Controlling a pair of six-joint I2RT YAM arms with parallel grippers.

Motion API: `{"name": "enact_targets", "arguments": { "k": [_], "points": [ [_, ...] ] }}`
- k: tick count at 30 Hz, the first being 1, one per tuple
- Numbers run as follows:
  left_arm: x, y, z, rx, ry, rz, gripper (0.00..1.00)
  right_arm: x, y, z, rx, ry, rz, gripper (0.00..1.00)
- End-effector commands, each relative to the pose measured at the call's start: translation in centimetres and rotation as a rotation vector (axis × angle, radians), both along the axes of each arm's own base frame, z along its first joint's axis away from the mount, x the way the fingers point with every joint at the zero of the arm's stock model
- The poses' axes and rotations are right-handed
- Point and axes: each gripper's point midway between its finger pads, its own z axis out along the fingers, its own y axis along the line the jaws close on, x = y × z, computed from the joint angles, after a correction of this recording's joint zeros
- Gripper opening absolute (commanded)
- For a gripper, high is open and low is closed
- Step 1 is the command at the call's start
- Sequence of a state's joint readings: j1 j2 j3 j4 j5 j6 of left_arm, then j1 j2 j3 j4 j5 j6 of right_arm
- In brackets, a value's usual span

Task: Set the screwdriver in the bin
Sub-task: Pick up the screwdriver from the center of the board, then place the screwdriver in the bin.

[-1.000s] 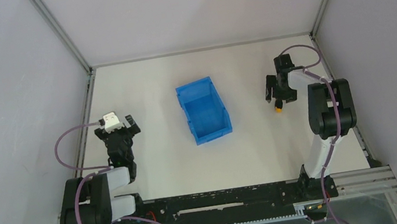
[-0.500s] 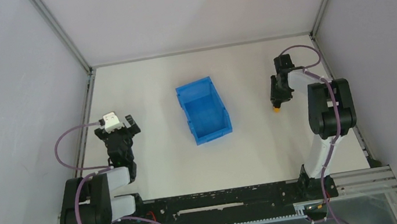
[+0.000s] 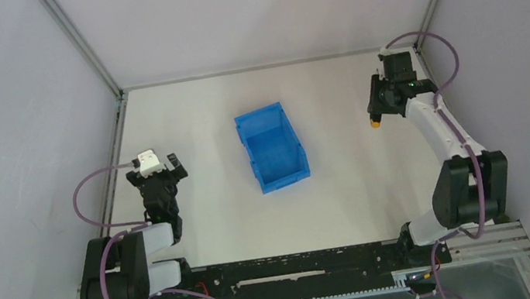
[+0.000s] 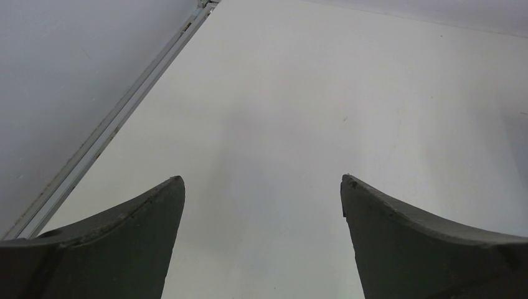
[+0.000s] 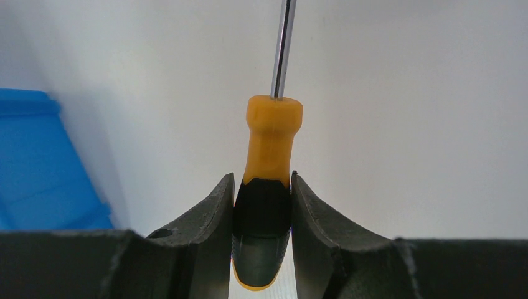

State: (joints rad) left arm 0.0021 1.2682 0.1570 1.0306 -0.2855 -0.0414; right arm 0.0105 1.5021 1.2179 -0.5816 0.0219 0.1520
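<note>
The screwdriver [image 5: 272, 140] has an orange-yellow and black handle and a thin metal shaft pointing away from the camera. My right gripper [image 5: 260, 176] is shut on the black part of the handle. From above, the right gripper [image 3: 377, 112] is at the far right of the table, with the screwdriver's orange end [image 3: 375, 124] showing below it. The blue bin [image 3: 273, 148] stands empty at the table's middle, well to the gripper's left. Its edge [image 5: 37, 168] shows at the left of the right wrist view. My left gripper [image 3: 157, 174] rests open at the near left, with nothing between its fingers [image 4: 155, 212].
Grey walls with metal frame posts [image 3: 79, 43] close in the white table [image 3: 196, 128] on the left, back and right. The right arm's cable [image 3: 439, 43] loops near the back right corner. A metal rail [image 4: 118, 121] runs along the table's left edge.
The right gripper closed on the screwdriver's handle, then moved toward the back of the table with it. The right arm stretched out. The left arm and bin did not move.
</note>
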Motion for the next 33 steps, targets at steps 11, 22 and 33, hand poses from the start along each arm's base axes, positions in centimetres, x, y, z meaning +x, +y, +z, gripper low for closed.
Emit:
{"name": "enact_targets", "arguments": {
  "k": [11,22,33],
  "points": [
    [0.9,0.1,2.4,0.024,-0.067,0.006,1.0,-2.9,2.6,18.1,-0.065,-0.33,0.137,0.13],
    [0.9,0.1,2.4,0.024,-0.067,0.007,1.0,-3.6,4.6,20.7,-0.072,-0.364,0.174,0.12],
    [0.9,0.1,2.4,0.024,-0.067,0.007,1.0,-3.4,10.3,20.3,-0.006,-0.362,0.277,0.12]
  ]
}}
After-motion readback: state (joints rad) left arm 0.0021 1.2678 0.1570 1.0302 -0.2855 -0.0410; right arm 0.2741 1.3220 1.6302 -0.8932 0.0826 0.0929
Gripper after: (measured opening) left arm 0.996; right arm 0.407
